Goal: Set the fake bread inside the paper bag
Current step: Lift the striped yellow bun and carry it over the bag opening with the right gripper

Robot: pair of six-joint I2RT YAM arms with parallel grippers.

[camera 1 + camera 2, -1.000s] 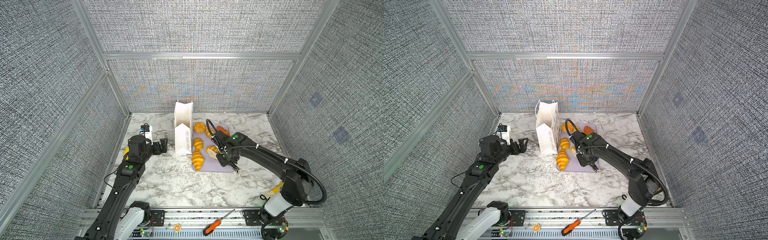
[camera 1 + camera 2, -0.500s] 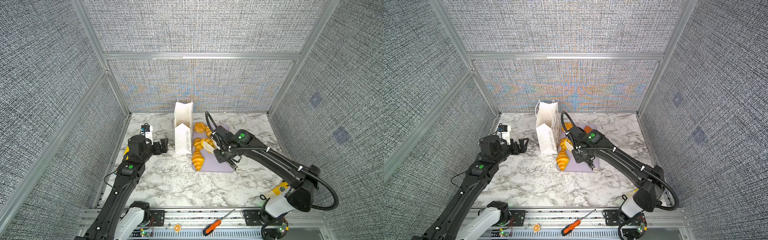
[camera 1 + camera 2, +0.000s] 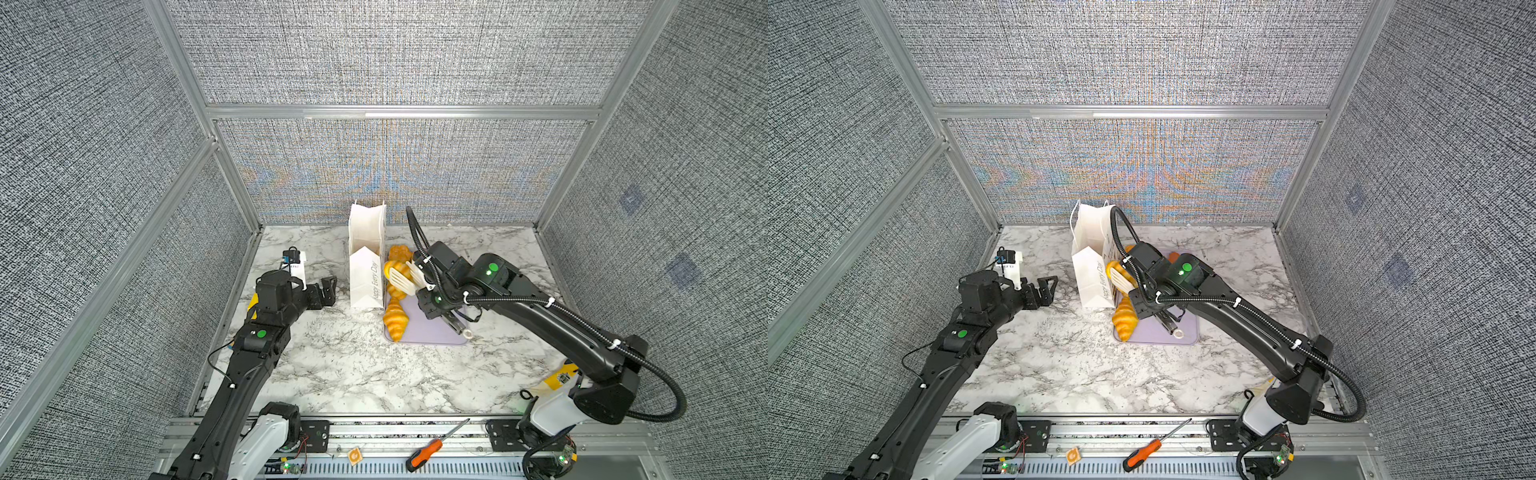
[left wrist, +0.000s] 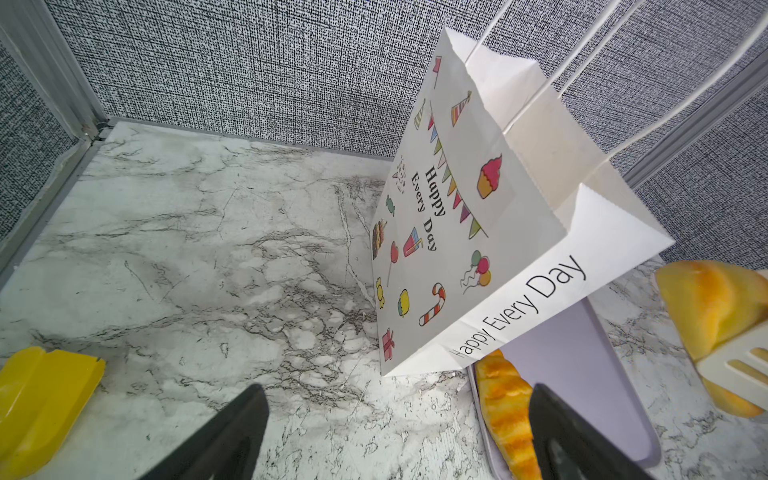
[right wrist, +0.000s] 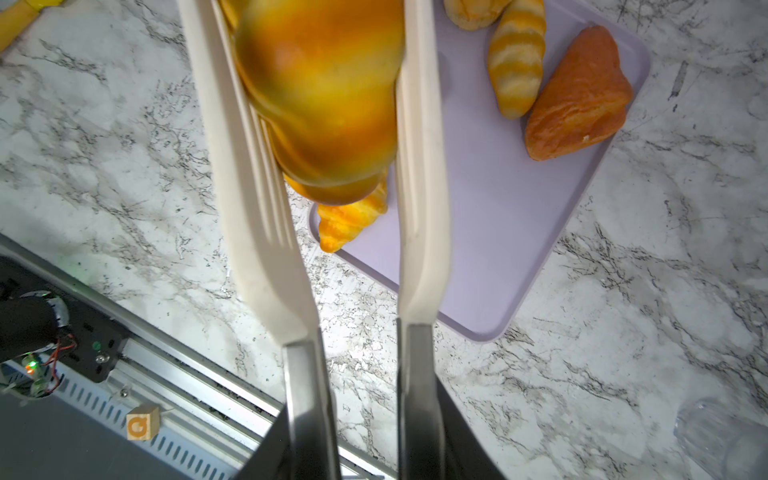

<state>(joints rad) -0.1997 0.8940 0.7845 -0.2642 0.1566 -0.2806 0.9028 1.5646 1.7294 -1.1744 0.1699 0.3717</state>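
Note:
The white paper bag [image 3: 365, 266] [image 3: 1092, 270] [image 4: 478, 208] stands upright with its mouth open, just left of the lilac tray [image 3: 432, 332] [image 5: 498, 232]. My right gripper [image 3: 428, 291] [image 5: 365, 436] is shut on the metal handles of white tongs [image 3: 409, 276] [image 5: 419, 166]. The tongs pinch a golden piece of fake bread [image 3: 390, 268] [image 3: 1112, 268] [image 5: 324, 83] in the air, close to the bag's right side and below its rim. A croissant [image 3: 395, 318] [image 4: 505, 407] lies on the tray's front left. My left gripper [image 3: 328, 286] [image 4: 395, 436] is open and empty, left of the bag.
A striped roll [image 5: 515, 58], a dark orange pastry [image 5: 577, 95] and a bun [image 5: 473, 12] lie at the tray's far end. A yellow scoop [image 4: 41, 399] sits by the left arm. A screwdriver [image 3: 428, 453] rests on the front rail.
My right arm has lifted the tongs with the bread off the tray and carried it left towards the bag. The left arm has stayed still.

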